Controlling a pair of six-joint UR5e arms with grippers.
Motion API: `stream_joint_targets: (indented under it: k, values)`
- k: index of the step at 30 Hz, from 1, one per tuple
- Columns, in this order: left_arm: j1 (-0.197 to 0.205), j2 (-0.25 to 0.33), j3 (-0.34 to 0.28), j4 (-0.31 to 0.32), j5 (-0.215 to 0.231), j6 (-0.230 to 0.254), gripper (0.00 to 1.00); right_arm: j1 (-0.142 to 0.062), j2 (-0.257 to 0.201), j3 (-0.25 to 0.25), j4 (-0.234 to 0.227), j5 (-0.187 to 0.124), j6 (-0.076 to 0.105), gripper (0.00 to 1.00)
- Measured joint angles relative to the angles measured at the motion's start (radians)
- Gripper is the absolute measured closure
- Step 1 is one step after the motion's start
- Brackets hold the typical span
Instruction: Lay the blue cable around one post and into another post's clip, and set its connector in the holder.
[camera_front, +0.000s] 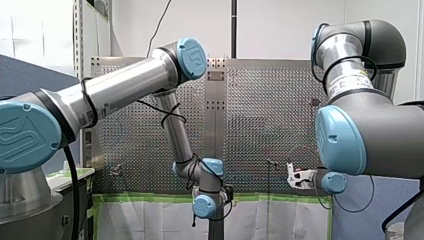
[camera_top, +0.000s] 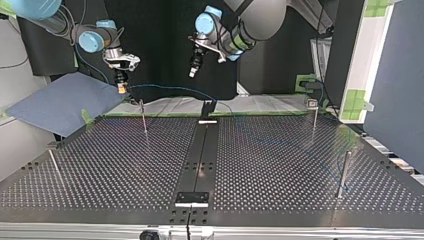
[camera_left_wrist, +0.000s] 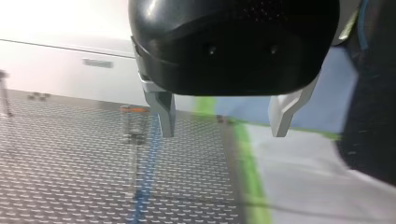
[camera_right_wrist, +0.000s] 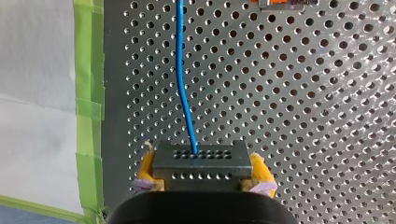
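Right end effector (camera_right_wrist: 203, 170) | clamps connector (camera_right_wrist: 201, 161) | blue cable (camera_right_wrist: 180, 60) runs ahead

The cable (camera_right_wrist: 184, 93) is bright blue. Its connector (camera_right_wrist: 201, 161) is dark grey with rows of tiny dots. My right gripper (camera_right_wrist: 204, 172) has yellow pads (camera_right_wrist: 260, 170). My left gripper (camera_left_wrist: 223, 133) is black with silver fingers (camera_left_wrist: 164, 112). The table (camera_right_wrist: 303, 116) is shiny grey, dotted all over with holes. I see green tape (camera_right_wrist: 88, 93) along its edge.
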Motion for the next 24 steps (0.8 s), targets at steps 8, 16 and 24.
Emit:
stream_joint_targets:
  k: [8,16,24]
  values:
    - [0.001,0.017,0.000,0.057,0.003,0.002,0.00,0.001,0.000,-0.003,0.004,0.000,-0.001,1.00]
    - [0.004,0.010,0.013,0.088,0.023,0.001,0.00,0.003,0.000,-0.004,0.006,0.000,-0.001,1.00]
    - [0.005,-0.041,0.074,0.044,0.021,0.008,0.00,0.004,0.000,-0.005,0.006,0.000,-0.001,1.00]
